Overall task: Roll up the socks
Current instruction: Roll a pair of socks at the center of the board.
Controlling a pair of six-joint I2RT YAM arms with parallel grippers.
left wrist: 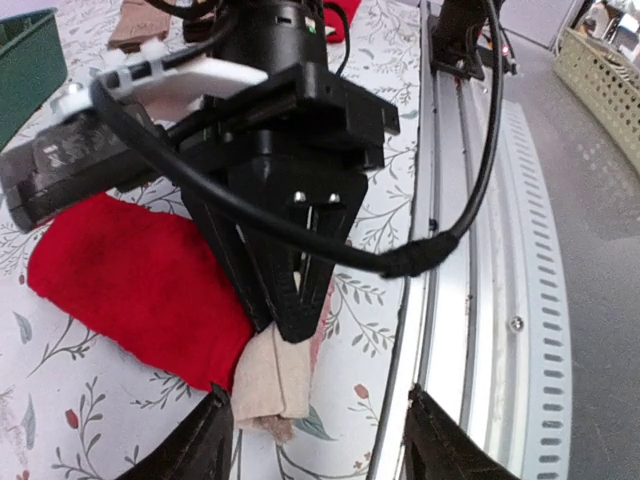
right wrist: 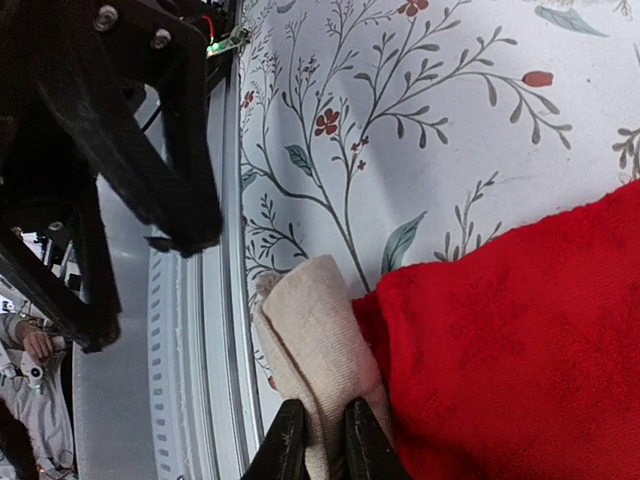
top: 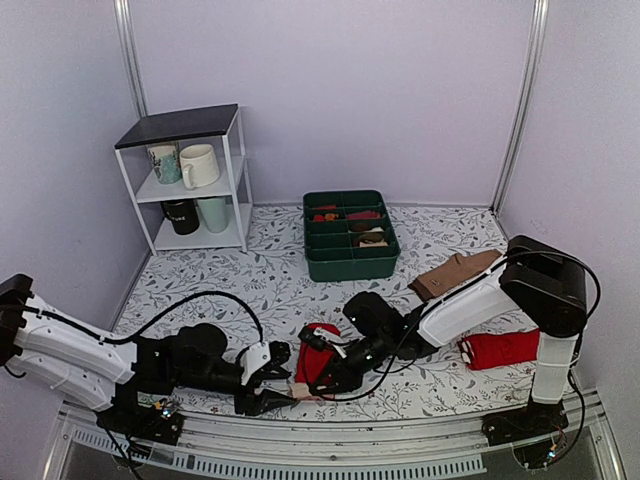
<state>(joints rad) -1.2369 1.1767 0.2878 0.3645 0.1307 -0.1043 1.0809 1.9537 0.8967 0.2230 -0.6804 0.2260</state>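
Pinches the pale end (right wrist: 315,330) of the socks (left wrist: 130,290) with the right gripper (right wrist: 322,442), jaws nearly closed on the cloth. Holds the left gripper (left wrist: 320,445) partly open, low by the table (top: 250,290), right next to that same pale end. Shows the socks lying flat near the front rail (top: 330,440), red part behind the pale end. Shows a brown sock (top: 455,275) and other red socks (top: 500,348) well apart, off to the right.

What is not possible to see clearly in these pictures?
Top view: the right gripper covers part of the socks; the green tray's contents are too small.
Left wrist view: the right gripper hides the socks' far side.
Right wrist view: the edges cut off the socks; one or two unclear.
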